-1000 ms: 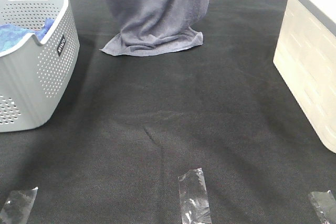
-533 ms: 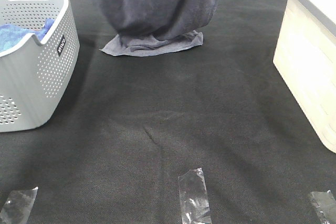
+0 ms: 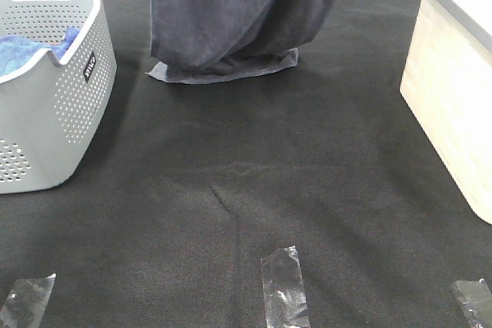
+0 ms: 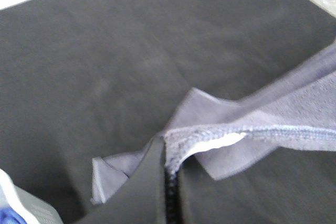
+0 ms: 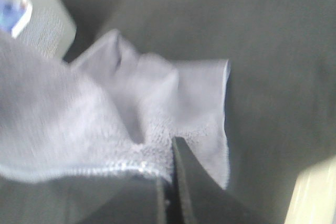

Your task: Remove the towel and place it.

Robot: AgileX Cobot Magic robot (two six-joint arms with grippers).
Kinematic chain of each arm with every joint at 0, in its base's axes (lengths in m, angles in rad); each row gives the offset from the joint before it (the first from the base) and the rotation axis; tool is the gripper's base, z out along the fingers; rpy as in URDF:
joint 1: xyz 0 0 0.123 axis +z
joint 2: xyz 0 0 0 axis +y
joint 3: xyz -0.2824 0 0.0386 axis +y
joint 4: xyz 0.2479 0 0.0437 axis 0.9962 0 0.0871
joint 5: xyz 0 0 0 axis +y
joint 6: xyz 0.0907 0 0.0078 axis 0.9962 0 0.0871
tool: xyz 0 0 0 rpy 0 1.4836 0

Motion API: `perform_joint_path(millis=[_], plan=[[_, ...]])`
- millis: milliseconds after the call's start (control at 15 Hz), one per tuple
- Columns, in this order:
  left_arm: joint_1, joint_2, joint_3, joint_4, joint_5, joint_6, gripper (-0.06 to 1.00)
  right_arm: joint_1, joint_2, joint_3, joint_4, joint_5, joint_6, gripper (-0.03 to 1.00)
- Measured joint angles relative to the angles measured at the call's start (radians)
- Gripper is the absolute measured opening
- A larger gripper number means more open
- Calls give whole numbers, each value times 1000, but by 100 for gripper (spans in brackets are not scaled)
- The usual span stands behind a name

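The towel (image 3: 238, 13), dark slate-grey, hangs down from above the top edge of the exterior high view, and its lower end rests in a crumpled fold on the black mat. Both arms are out of that view. My left gripper (image 4: 167, 174) is shut on the towel's hemmed edge (image 4: 273, 129), with the cloth stretching away from the closed fingers. My right gripper (image 5: 167, 182) is shut on another part of the towel's hem (image 5: 105, 169), and the cloth (image 5: 79, 114) drapes down toward the mat.
A grey perforated laundry basket (image 3: 73, 97) with a bright blue cloth (image 3: 23, 51) inside stands at the left. A cream bin (image 3: 457, 90) with a grey lid stands at the right. Clear tape strips (image 3: 283, 286) mark the mat's near edge.
The hanging towel has swung toward the camera and spread wider across the top of the view, covering more of the folded end on the mat. The basket and bin have not moved.
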Motion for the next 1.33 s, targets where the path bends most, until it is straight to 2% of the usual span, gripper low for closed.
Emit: perform_joint_path(millis=[133,400,667,1000,1200,1333], plan=[[-16,-82,129,42,0,0,0,0,-92,125,8,0,1,2],[-22,-277,486,23,0,-1,0,0,-255,325,20,2,3,2],[-23,-442,757,-43,-7,-9,0,2,-377,471,42,1,27,2],[-32,-642,1043,-152,-19,7,0,3,-557,761,75,-1,52,2],[-97,-768,1186,-192,-22,12,0,3,-696,942,78,-3,76,2],[-166,-831,1270,-196,-24,-34,0,3,-777,1032,80,-3,98,2]])
